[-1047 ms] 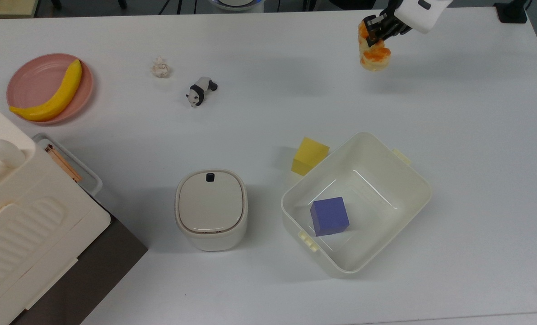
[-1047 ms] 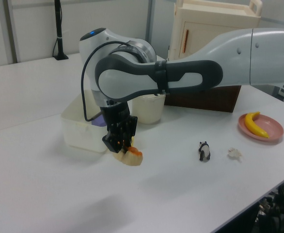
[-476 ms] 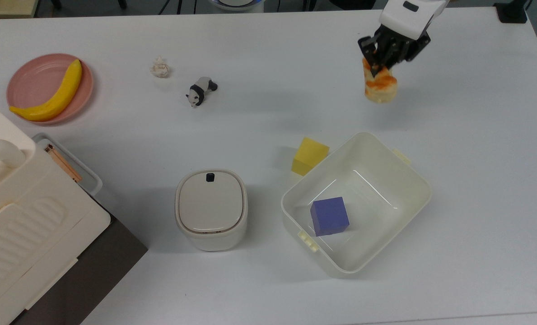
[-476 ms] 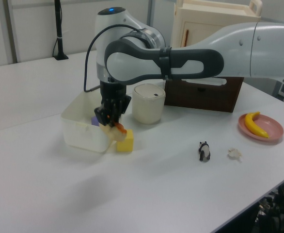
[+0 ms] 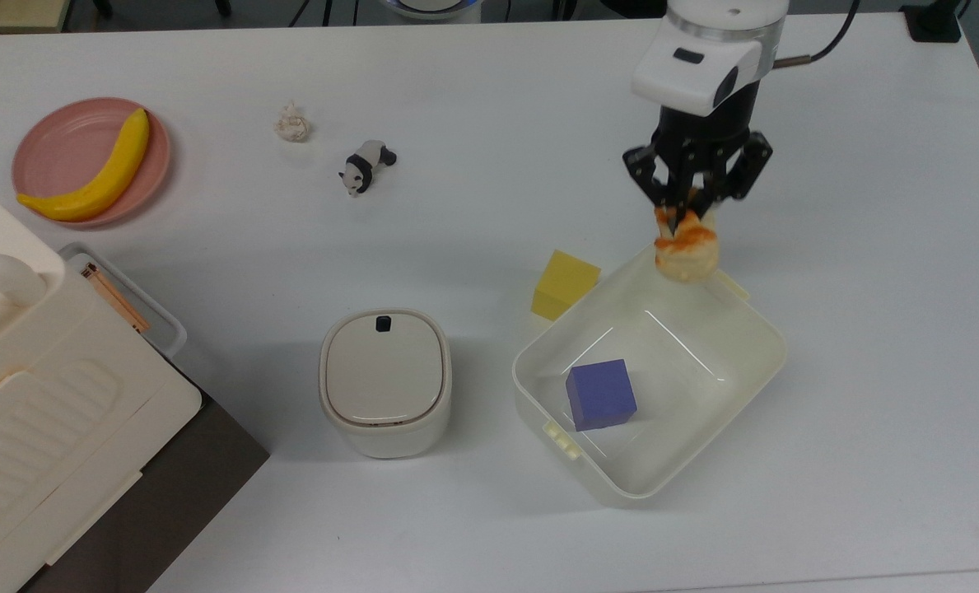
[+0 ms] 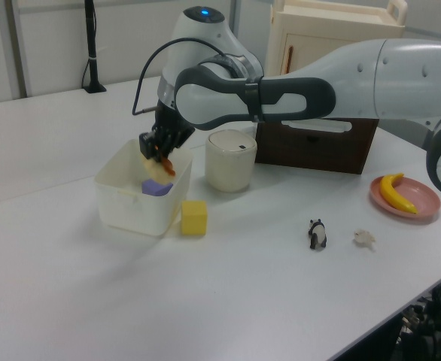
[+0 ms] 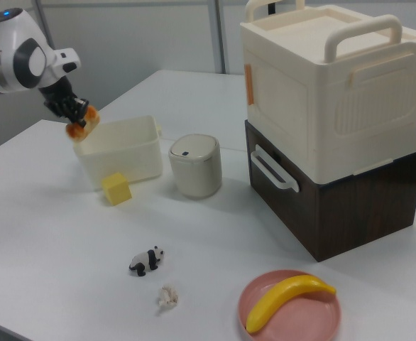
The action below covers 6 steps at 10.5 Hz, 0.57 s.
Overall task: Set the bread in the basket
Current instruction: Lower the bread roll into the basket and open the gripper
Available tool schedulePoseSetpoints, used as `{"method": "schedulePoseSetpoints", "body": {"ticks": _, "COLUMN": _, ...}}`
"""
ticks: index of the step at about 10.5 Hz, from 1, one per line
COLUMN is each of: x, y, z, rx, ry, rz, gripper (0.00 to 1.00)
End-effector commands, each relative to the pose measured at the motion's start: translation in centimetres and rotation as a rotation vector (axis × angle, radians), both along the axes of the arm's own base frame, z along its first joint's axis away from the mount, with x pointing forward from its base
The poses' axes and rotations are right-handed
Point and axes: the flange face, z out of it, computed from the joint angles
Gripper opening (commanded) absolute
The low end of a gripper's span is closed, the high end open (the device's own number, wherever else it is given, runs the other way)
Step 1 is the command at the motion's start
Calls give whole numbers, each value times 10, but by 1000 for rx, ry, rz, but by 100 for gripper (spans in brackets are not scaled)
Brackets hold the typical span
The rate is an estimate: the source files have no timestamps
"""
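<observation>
White table [image 5: 456, 511], gripper-held [image 5: 685, 216] orange-glazed bread [image 5: 687, 251]

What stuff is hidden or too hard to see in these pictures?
- Bread: in the top view its upper end is covered by the gripper holding it.
- Purple cube: in the left view the basket wall hides its lower part.
- What is inside the lidded white bin: the closed lid covers it.
- Crumpled scrap: too small to identify.
</observation>
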Motion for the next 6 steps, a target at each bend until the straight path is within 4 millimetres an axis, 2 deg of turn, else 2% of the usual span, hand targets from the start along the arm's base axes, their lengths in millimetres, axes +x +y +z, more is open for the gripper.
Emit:
{"method": "schedulePoseSetpoints", "body": {"ticks": 1, "x": 28, "y": -23, "z": -1, "rx": 40, "ry": -141, "rz": -28, "gripper": 100}}
{"method": "schedulePoseSetpoints", "body": {"ticks": 2, "x": 28, "y": -26, "z": -2, "rx": -6, "ry": -152, "rz": -17, "gripper": 100}}
{"method": "schedulePoseSetpoints", "body": {"ticks": 3, "x": 29, "y": -41, "z": -1, "rx": -25, "ry": -121, "rz": -40, "gripper": 100}}
{"method": "schedulePoseSetpoints", "body": {"ticks": 4, "x": 25, "y": -61, "z": -1, "rx": -70, "ry": -43, "rz": -67, "gripper": 100}}
{"method": "schedulePoseSetpoints", "body": {"ticks": 6, "x": 16, "y": -111, "z": 15, "rx": -118, "ry": 69, "rz": -137, "gripper": 100}}
